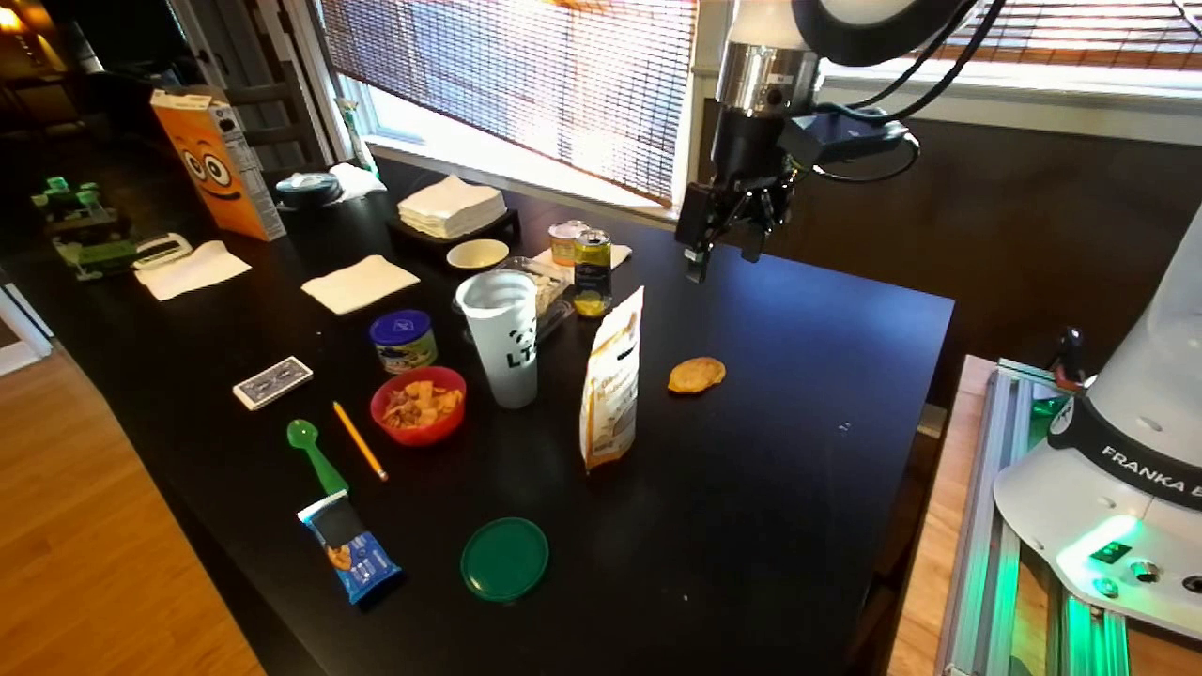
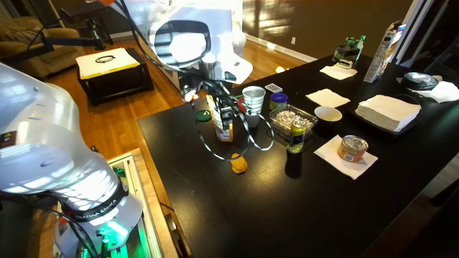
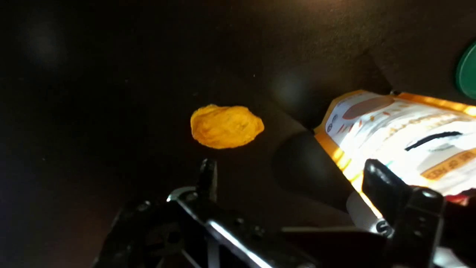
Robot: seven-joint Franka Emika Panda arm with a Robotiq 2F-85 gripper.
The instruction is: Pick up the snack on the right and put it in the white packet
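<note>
The snack, a flat round golden-brown piece, lies on the dark table in both exterior views [image 1: 697, 376] [image 2: 239, 165] and in the wrist view [image 3: 227, 126]. The white packet [image 1: 612, 385] stands upright beside it, toward the cup. It shows at the right of the wrist view [image 3: 390, 130]; in an exterior view [image 2: 224, 135] the gripper and cables partly cover it. My gripper [image 1: 723, 260] is open and empty, raised above the table. In the wrist view its fingers [image 3: 290, 163] are spread wide, with the snack ahead of the left finger and the packet behind the right one.
A white cup [image 1: 502, 338] stands close to the packet. Near it are a red bowl [image 1: 438, 436], a yellow-green can [image 1: 593, 272], a clear tray [image 2: 281, 127] and a blue-lidded tub [image 1: 404, 343]. A green lid [image 1: 505, 560] and a blue bar [image 1: 349, 546] lie flat on the table.
</note>
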